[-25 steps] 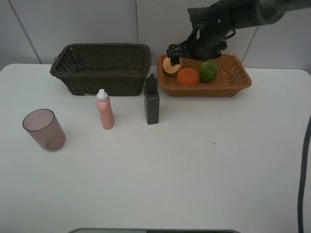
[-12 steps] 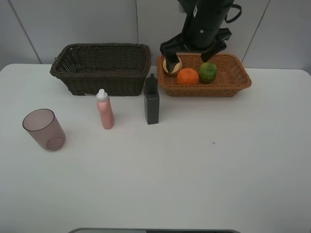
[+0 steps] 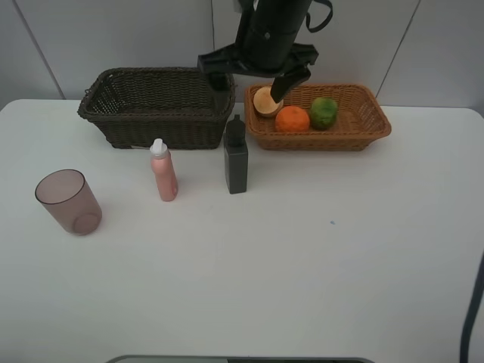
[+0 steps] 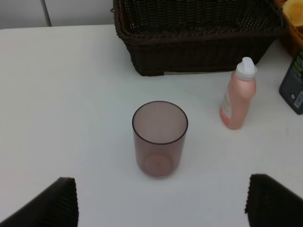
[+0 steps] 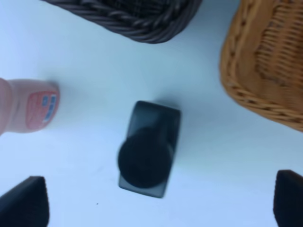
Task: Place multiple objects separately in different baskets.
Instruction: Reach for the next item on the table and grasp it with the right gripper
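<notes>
Right gripper [image 5: 156,202] hung splayed, empty, over boxy dark green bottle [image 5: 158,117], round cap [image 5: 144,161] showed in high and wrist views

Black from column to fingertip

The right arm [image 3: 271,30] is a thick black column with a faint sheen, and a thin black cable loop [image 3: 327,17] stands off its upper part. The right gripper [image 3: 249,85] has a wide black crossbar and two short dark fingers [image 3: 283,83]; the right wrist view shows their tips [image 5: 24,202] as blurred, rounded black wedges. The left gripper [image 4: 161,202] has matte black fingertips [image 4: 60,202] with a fine grainy surface and soft corners. A dark grey cable [image 3: 473,302] curves along the high view's right border
</notes>
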Available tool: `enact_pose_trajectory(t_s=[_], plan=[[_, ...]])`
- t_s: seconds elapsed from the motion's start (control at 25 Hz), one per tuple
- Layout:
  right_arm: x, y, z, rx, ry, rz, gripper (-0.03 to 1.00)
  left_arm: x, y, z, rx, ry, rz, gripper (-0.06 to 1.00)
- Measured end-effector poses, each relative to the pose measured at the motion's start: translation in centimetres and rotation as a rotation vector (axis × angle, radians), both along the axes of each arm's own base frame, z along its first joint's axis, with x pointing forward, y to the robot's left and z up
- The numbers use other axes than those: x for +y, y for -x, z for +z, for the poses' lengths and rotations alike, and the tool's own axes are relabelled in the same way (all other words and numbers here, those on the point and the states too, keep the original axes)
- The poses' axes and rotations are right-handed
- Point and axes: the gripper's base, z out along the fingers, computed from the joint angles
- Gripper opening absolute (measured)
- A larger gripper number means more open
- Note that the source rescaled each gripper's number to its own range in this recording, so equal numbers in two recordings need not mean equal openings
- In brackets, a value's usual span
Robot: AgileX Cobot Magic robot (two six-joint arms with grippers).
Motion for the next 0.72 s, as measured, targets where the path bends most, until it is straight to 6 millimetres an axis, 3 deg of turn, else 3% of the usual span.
enact_pose_trajectory(t_s=[0.2,0.72], plan=[[1.9,-0.9,-2.3,0.050,0.035,0.012,1.00,0.0,0.0,0.0,0.000,0.000,0.000,0.91],[2.5,-2.3,-7.0,0.076,0.103,-0.054,1.00,0.0,0.0,0.0,0.000,0.000,0.000,0.91]])
